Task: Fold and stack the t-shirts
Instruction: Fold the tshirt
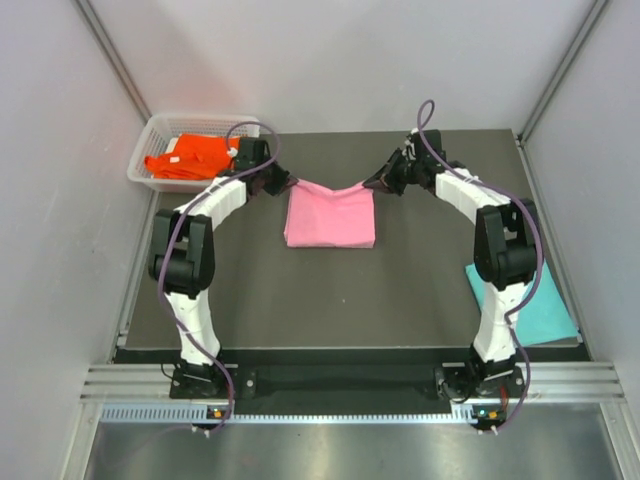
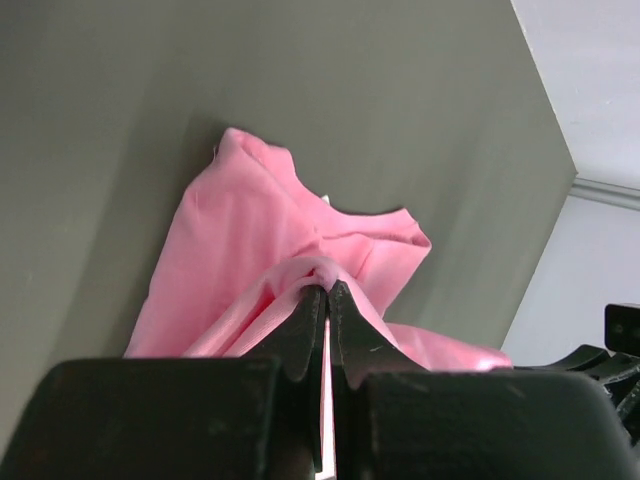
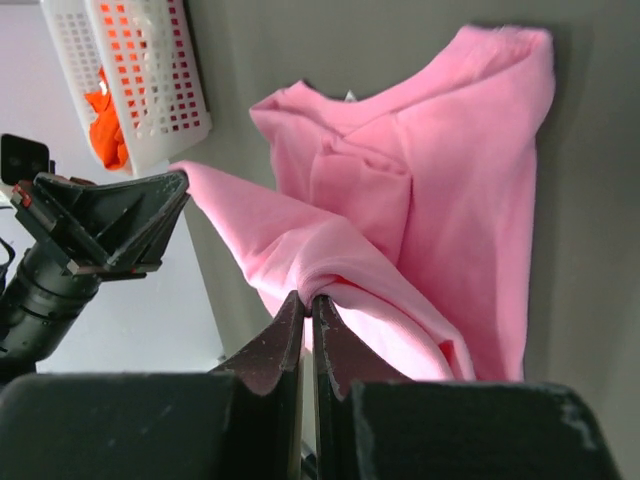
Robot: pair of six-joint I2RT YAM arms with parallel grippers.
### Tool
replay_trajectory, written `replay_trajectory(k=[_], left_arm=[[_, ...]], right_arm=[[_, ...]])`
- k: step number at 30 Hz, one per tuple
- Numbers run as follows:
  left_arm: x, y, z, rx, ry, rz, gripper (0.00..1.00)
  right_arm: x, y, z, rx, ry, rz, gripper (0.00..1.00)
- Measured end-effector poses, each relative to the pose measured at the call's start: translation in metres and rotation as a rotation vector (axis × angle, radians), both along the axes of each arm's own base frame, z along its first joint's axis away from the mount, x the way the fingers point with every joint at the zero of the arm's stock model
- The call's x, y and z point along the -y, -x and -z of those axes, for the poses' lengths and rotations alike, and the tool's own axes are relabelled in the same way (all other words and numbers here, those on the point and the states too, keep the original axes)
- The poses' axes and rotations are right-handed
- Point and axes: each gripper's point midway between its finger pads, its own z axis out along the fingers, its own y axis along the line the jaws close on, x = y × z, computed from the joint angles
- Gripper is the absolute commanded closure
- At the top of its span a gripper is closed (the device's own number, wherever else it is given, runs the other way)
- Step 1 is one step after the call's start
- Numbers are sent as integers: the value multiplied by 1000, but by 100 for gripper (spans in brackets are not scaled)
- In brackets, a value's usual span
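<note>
A light pink t-shirt lies partly folded at the middle back of the dark table, its far edge lifted at both corners. My left gripper is shut on the far left corner; the left wrist view shows pink cloth pinched at the left gripper. My right gripper is shut on the far right corner, with the pink t-shirt bunched at the right gripper. A teal t-shirt lies folded at the table's right edge. An orange t-shirt sits in the basket.
The white plastic basket stands at the back left corner, also seen in the right wrist view as the basket. Grey walls close in on three sides. The left arm's gripper shows in the right wrist view.
</note>
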Motion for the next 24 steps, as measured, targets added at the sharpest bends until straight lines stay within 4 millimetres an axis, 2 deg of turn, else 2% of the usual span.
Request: replay_trajectory(k=[5, 9, 14, 24], left_arm=[[1, -14, 14, -20, 17, 0, 100], [3, -27, 13, -7, 37, 5, 100], [1, -44, 19, 1, 60, -3, 100], [1, -64, 50, -28, 107, 8, 100]], right_arm=[[5, -16, 22, -44, -7, 3, 100], [6, -29, 32, -59, -16, 3, 100], [4, -41, 38, -68, -33, 8, 100], [3, -57, 49, -89, -52, 31, 100]])
